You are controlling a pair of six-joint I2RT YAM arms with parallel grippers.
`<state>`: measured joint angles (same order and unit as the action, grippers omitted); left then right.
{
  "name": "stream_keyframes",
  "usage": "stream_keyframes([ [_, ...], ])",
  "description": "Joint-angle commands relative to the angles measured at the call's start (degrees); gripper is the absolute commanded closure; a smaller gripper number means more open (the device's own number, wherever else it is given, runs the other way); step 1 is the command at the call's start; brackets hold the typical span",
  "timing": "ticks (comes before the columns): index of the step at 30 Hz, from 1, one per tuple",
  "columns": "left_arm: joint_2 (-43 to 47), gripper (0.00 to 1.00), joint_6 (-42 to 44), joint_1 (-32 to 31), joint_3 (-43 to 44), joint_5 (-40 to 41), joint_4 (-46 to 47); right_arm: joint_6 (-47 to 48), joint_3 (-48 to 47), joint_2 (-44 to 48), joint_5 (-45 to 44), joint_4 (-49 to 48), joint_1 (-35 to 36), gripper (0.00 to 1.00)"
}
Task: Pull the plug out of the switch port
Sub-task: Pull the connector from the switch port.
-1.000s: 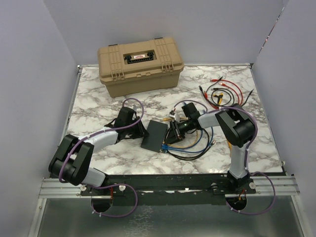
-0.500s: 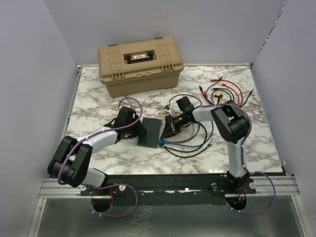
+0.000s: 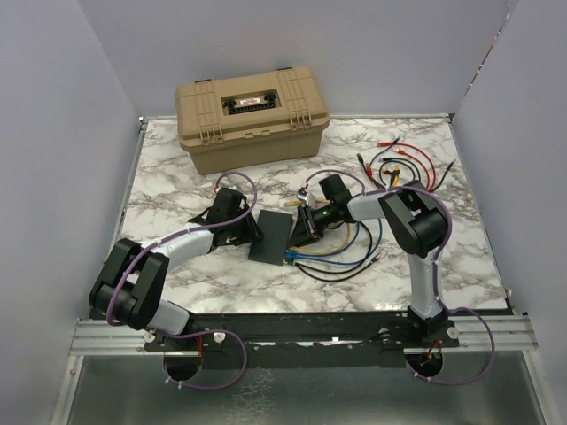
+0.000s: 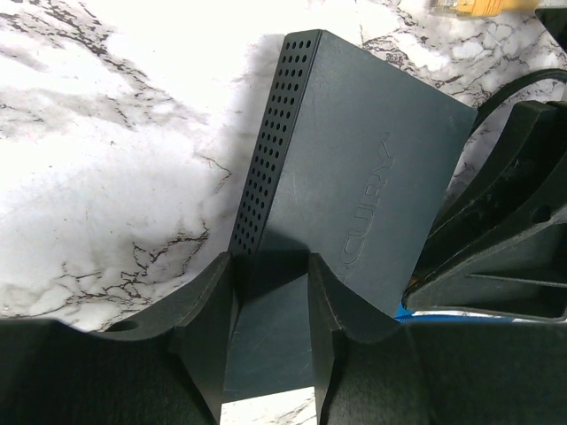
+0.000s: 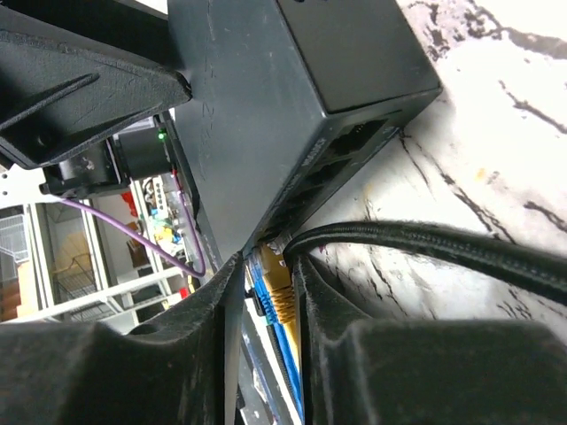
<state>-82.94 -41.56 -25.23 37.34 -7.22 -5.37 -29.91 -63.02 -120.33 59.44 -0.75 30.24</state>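
Observation:
The switch (image 3: 271, 234) is a flat black box on the marble table, with ports (image 5: 354, 142) along its near-right edge. My left gripper (image 3: 245, 227) is shut on the switch's left end, and its fingers (image 4: 208, 310) clamp the box (image 4: 354, 159). My right gripper (image 3: 301, 228) is at the port edge. It is shut on a yellow plug (image 5: 279, 288), with a blue plug (image 5: 263, 282) pressed beside it. Both plugs' tips sit at the port row of the switch (image 5: 292, 80). Blue cable (image 3: 332, 252) trails to the right.
A large tan toolbox (image 3: 252, 115) stands at the back. Red and black leads (image 3: 399, 166) lie at the back right. Loose black, blue and yellow cables (image 3: 354, 257) loop right of the switch. A black braided cable (image 5: 425, 241) crosses beside my right fingers.
The switch and both grippers have shifted a little left and away over the last second. The right gripper has closed in on the port edge. There is little movement in the last half second.

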Motion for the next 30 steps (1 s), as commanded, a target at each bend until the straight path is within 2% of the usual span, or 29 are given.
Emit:
stream_keyframes([
  [1,-3.78,0.88,1.30,-0.98,-2.02,1.31,-6.32,-0.70,0.18,-1.30,-0.66,-3.29,0.21,0.76],
  [7,-3.70,0.89,1.22,-1.00,-2.24,1.43,-6.48,-0.09,0.75,-2.38,-0.18,-3.51,0.26,0.84],
  [13,-4.13,0.95,1.15,-0.94,-2.22,2.09,-6.87,1.82,0.80,-2.98,-0.61,-2.10,0.20,0.96],
  [15,-4.60,0.99,1.30,-0.95,-2.33,2.29,-7.14,2.47,0.84,-2.96,-0.72,-1.75,0.13,1.00],
  [22,-6.96,1.00,1.47,-0.91,-2.34,3.08,-8.17,4.76,1.70,-1.91,-0.38,-0.11,-1.71,1.00],
  [30,-9.28,1.00,1.72,-0.72,-2.06,4.22,-8.61,11.76,2.20,0.36,-1.33,7.73,-2.68,1.00],
])
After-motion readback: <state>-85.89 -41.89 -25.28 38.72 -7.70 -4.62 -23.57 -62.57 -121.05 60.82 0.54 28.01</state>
